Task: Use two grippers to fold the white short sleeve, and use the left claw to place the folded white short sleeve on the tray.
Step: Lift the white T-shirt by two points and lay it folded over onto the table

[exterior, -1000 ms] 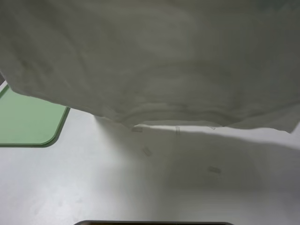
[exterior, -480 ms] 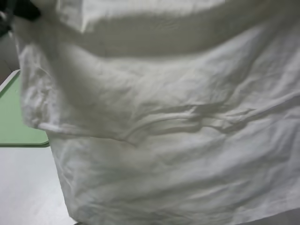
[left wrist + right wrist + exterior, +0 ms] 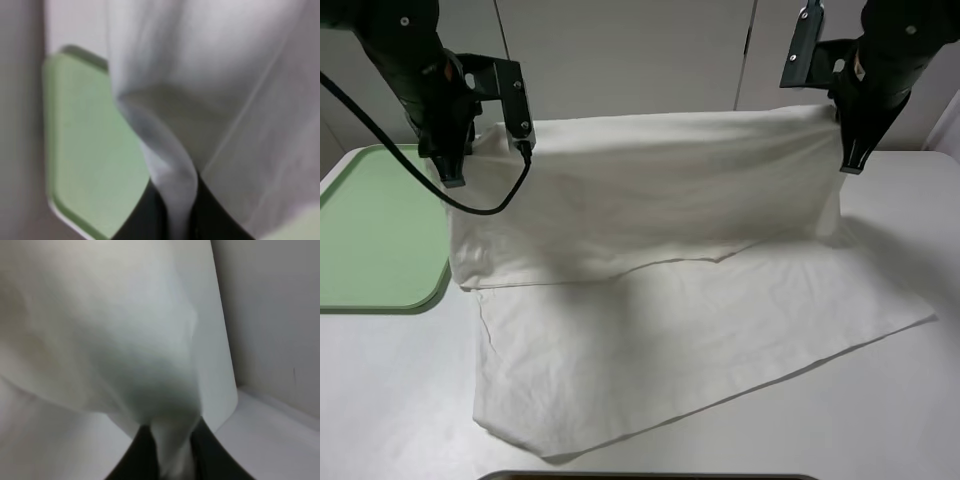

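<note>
Two tightly clamped jaws: black left gripper (image 3: 451,174) and black right gripper (image 3: 853,160) hold a wrinkled white fabric T-shirt (image 3: 650,210) above the far edge of the tabletop (image 3: 390,400).

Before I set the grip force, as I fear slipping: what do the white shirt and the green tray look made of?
White short sleeve: thin cloth, perhaps a cotton-like knit, matte; it creases and hangs limp. Tray: probably plastic, pale green, smooth, with evenly moulded rounded corners and a low rim.

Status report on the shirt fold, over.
Left gripper and right gripper shut on the white short sleeve, one edge lifted, rest flat on the table. Tray beside it, on the left. Nothing seen in the way.
</note>
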`<action>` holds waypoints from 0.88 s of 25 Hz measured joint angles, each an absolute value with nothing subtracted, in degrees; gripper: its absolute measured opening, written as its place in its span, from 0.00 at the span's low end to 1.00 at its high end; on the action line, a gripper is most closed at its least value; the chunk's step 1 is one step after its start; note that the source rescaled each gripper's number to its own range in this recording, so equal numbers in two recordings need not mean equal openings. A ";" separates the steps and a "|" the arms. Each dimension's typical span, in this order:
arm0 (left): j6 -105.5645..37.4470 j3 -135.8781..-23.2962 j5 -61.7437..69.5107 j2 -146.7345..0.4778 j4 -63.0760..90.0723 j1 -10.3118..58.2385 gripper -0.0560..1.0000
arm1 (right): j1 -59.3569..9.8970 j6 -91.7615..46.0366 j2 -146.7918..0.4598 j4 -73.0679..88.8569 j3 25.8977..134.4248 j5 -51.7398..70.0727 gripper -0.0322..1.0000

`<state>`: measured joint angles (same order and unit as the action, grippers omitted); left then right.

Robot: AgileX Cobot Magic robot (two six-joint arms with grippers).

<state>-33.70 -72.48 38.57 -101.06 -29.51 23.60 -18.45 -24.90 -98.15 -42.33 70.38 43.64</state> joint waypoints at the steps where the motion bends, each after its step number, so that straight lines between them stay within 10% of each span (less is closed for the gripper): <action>1: -33.70 -72.48 38.57 -101.06 -29.51 23.60 0.06 | -18.45 -24.90 -98.15 -42.33 70.38 43.64 0.06; 10: -32.19 -72.48 32.68 -101.75 -32.71 23.42 0.06 | -18.20 -28.40 -100.54 -47.30 70.38 41.64 0.06; 22: -66.18 -72.48 51.00 -101.75 -1.68 23.36 0.06 | -18.14 -47.51 -99.87 -42.14 70.13 42.84 0.06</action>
